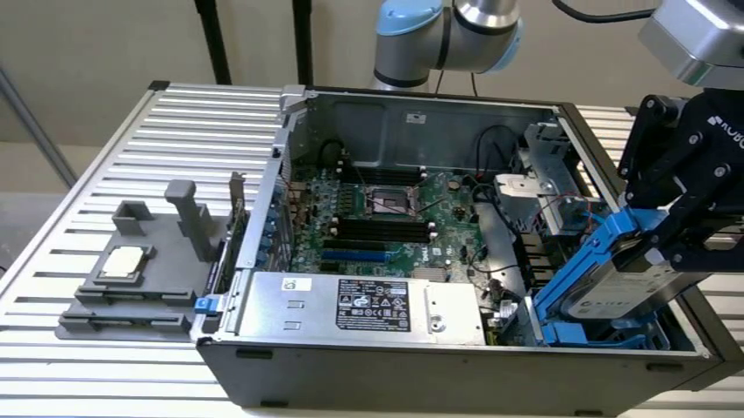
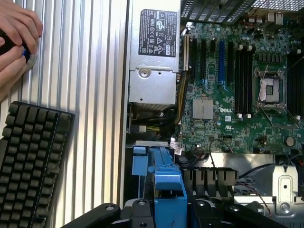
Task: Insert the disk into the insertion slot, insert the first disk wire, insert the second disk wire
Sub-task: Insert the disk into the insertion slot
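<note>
Pincer (image 1: 665, 252) is clamped on the disk (image 1: 616, 292), black fingers on either side of its blue carrier frame. Disk is tilted: upper end raised in the pincer, lower end down at the mouth of the insertion slot (image 1: 598, 335), at the front corner of the PC case (image 1: 465, 374) on the exterior view's right. It isn't lying flat in the slot. Power supply (image 1: 361, 305) w/ black-and-white label sits just beside the slot; motherboard (image 1: 384, 218) is behind it. A grey fixture (image 1: 134, 279) stands on the ribbed metal surface (image 1: 104, 157), right beside the case. In the wrist view, a hand (image 2: 14, 38) rests on the surface near a black keyboard (image 2: 33, 156).
</note>
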Robot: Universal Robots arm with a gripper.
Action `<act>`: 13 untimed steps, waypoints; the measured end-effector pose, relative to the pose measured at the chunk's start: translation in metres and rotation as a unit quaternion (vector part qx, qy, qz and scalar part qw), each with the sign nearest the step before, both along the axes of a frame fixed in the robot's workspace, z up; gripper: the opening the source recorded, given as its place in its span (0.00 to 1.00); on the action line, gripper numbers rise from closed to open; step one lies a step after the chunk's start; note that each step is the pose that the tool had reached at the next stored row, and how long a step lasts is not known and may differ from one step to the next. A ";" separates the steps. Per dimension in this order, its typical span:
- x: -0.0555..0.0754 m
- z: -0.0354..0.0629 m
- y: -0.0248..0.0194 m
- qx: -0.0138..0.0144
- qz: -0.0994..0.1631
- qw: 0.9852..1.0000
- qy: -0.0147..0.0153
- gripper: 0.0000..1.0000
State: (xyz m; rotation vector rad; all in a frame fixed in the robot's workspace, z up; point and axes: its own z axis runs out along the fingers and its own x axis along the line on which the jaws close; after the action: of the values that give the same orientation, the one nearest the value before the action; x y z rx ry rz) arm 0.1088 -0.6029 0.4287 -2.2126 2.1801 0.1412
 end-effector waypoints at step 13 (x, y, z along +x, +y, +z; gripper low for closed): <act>0.000 -0.0075 0.0000 0.000 0.009 1.000 0.001 0.32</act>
State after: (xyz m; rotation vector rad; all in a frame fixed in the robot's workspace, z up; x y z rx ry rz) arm 0.1088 -0.6029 0.4213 -2.2331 2.1625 0.1445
